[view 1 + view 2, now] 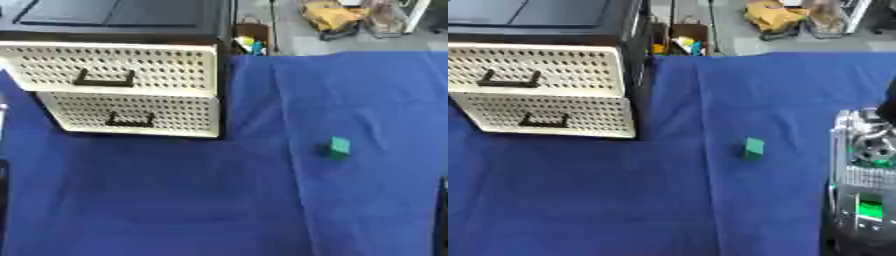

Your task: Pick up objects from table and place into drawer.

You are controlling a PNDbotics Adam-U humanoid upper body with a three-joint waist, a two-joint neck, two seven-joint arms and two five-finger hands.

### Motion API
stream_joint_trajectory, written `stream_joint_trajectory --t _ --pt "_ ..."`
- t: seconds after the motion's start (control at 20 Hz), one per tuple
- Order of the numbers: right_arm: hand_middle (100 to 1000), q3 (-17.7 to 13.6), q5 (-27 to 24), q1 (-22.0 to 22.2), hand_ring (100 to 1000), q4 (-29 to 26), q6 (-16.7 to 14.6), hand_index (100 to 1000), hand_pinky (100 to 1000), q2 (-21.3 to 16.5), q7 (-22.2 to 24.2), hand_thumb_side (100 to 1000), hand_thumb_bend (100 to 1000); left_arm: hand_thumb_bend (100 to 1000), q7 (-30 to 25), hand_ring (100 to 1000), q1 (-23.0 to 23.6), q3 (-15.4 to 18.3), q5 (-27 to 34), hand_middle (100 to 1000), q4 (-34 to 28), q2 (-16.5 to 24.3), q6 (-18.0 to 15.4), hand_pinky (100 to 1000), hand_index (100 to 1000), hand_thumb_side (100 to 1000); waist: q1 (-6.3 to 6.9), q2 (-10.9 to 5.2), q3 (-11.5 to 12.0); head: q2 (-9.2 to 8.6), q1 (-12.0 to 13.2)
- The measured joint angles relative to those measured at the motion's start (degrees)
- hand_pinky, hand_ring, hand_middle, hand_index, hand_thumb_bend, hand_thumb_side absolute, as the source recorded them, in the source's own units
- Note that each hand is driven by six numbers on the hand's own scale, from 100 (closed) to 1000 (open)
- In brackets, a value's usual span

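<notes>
Green small block point(339, 147) on blue tablecloth point(175, 200), right of centre, standing free, nothing touching it. White perforated drawer unit point(122, 90) far left, black frame, two drawers stacked: upper drawer point(109, 67) and lower drawer point(131, 115), each with a black handle, upper one partly pulled out, lower one pushed in. Block well apart from unit.

Step in hand, judged: very start, nothing grasped yet, upper drawer partly open. Right arm point(866, 190) visible at right edge in both eye views, just a dark sliver in the left; in the right, silver and black with a green-lit panel; hand itself not made out, so fingers apart or together: cannot tell. Left hand not in view.

Next move probably calls for either pulling a drawer out by its handle or reaching to the block first; right arm nearer the block, unit on the left side. Block small, so likely needs a fingertip pinch from above.

Around: clutter past far table edge, yellow bag point(332, 15) on floor, small box of coloured items point(249, 42) beside unit. Cloth creased lengthwise near block. Nothing lying between block and drawers.
</notes>
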Motion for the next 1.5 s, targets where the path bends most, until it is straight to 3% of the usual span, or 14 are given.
stream_joint_trajectory --t 0.15,0.35,0.75,1.0,1.2,1.4,1.5 --pt "601 -0.2 0.0 0.0 738 0.0 0.1 778 697 0.0 -0.1 1000 100 100 -0.4 470 1.1 0.0 -0.3 543 0.0 1.3 0.7 259 807 951 0.21 0.0 0.1 -0.1 -0.1" --pt "600 -0.2 0.0 0.4 737 0.0 0.4 778 697 0.0 -0.3 1000 100 100 -0.6 346 3.7 0.0 -2.3 478 0.0 5.3 3.3 104 824 912 0.29 -0.13 0.3 -0.14 -0.4" --pt "596 -0.2 0.1 0.5 732 0.0 1.0 775 696 -0.1 -0.8 1000 100 100 -4.1 145 7.3 -1.1 -8.8 302 0.0 15.9 10.1 100 784 879 0.47 -1.09 0.6 -0.14 -0.4" --pt "592 -0.1 0.1 0.5 727 0.0 1.1 772 695 -0.1 -0.8 1000 100 100 -8.0 117 9.7 -5.1 -13.2 287 0.0 23.0 14.5 100 777 892 0.43 -1.26 0.2 -0.15 0.0" --pt "591 0.2 0.1 0.5 726 0.0 1.1 771 695 -0.1 -0.8 1000 100 100 -11.5 100 10.7 -8.9 -16.6 184 0.0 28.6 18.0 100 823 881 0.48 -1.49 -0.2 -0.15 0.5" --pt "591 0.5 0.1 0.5 726 0.0 1.1 770 696 -0.1 -0.8 1000 100 100 -14.9 100 11.2 -12.6 -19.1 115 0.0 33.7 21.5 100 840 792 0.64 -1.53 -0.6 -0.16 0.9" --pt "591 0.5 0.1 0.5 727 0.0 1.1 770 695 -0.1 -0.7 1000 100 100 -16.7 100 11.5 -14.5 -20.7 129 0.0 35.7 23.2 100 865 803 0.68 -1.55 -0.9 -0.16 1.2"
